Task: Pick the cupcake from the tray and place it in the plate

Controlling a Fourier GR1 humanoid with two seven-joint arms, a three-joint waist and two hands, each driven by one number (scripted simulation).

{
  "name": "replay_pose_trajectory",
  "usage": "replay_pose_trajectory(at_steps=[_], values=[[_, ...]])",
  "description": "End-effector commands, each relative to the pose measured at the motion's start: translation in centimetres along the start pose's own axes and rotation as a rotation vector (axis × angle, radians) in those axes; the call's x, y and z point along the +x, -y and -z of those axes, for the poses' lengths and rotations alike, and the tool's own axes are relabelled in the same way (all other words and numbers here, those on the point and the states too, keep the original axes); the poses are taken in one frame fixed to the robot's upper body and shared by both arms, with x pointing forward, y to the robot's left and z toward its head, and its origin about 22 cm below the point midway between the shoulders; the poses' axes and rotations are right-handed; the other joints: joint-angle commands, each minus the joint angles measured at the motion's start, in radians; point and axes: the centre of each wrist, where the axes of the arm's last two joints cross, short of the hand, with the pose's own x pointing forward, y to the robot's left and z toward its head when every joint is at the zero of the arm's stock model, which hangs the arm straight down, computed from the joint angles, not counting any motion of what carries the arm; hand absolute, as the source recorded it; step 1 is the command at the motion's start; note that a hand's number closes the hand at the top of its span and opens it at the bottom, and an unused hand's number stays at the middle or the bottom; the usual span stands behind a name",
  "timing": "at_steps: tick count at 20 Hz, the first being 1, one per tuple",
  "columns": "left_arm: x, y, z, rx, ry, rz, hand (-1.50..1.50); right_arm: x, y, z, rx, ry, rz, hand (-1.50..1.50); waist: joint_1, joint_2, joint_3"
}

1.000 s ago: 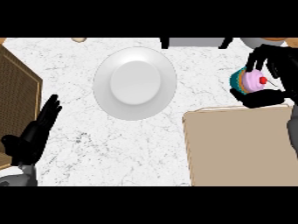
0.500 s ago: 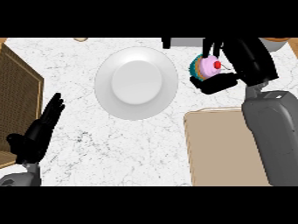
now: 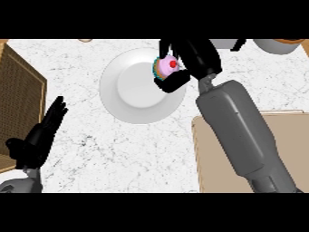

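1. The cupcake [image 3: 165, 67], with pink icing, a red top and a teal wrapper, is off the tray [image 3: 297, 149]. It is held over the far right edge of the plate [image 3: 131, 90], probably so it can be set down inside the rim.
2. The right hand [image 3: 195, 58] has its fingers and thumb curled round the cupcake from the right. The icing faces right, away from the plate's middle, so the cupcake looks tilted rather than upright.
3. I cannot tell whether the cupcake's base touches the plate or hangs just above it.
4. The right forearm [image 3: 240, 131] runs from the near right, across the tray's left corner, up to the plate's far side. This reach puts the hand over the plate.
5. As I judge it, the carry is nearly done. What remains is to bring the cupcake nearer the plate's centre, level it and let go.
6. The left hand [image 3: 40, 136] rests open at the near left of the tabletop [image 3: 117, 154], fingers straight, beside a wicker basket [image 3: 9, 99]. It holds nothing.
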Motion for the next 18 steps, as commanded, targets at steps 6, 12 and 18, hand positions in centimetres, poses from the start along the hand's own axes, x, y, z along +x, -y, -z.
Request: replay_pose_trajectory(at_steps=[6, 12, 18], values=[[1.0, -0.1, 0.3, -0.021, 0.007, -0.014, 0.0, 0.3, -6.0, 2.8, 0.004, -0.048, 0.006, 1.5, 0.026, 0.005, 0.0], [0.4, 1.6, 1.1, -0.027, 0.007, 0.001, 0.0, 0.5, -6.9, 3.4, -0.084, -0.223, 0.136, -1.5, 0.043, 0.01, 0.0], [0.1, -0.7, 1.0, -0.016, 0.022, -0.008, 0.0, -0.5, -6.8, 4.0, -0.055, -0.293, 0.257, -1.5, 0.034, 0.01, 0.0]])
